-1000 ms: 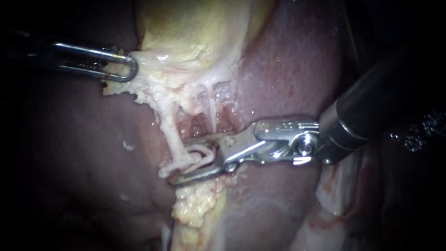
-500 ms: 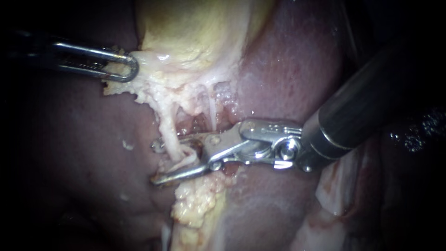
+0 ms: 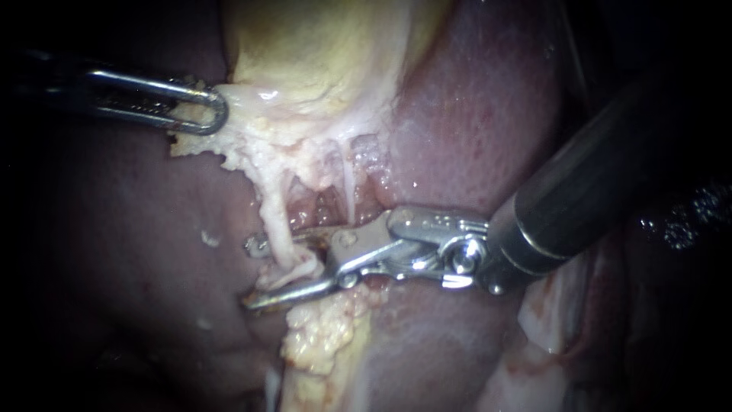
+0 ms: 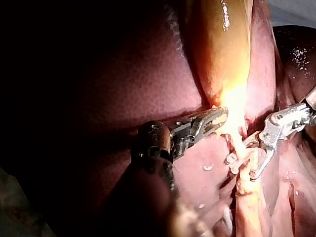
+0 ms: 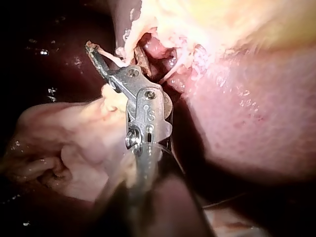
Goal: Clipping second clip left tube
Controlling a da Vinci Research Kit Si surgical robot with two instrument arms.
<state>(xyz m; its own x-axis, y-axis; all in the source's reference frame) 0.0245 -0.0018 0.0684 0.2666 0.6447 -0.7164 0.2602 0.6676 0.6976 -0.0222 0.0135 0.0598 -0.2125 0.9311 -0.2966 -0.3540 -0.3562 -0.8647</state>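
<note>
Right instrument (image 3: 248, 275) astride the left tube (image 3: 278, 221), jaws open.
Endoscope view: its shaft enters from the right and its jaws lie crosswise to the tube, which runs down from the gallbladder (image 3: 320, 46) and passes between them; closing looks like the only move needed. Left instrument (image 3: 202, 111), well apart, has its jaws clamped on fatty tissue (image 3: 229, 149) at the gallbladder's edge, pulling it sideways over the liver (image 3: 473, 114). Left wrist view: the tube hangs taut between both instruments. Right wrist view: a gap shows between the jaws, with pale strands crowding close ahead. I cannot tell any clip from the tissue.
</note>
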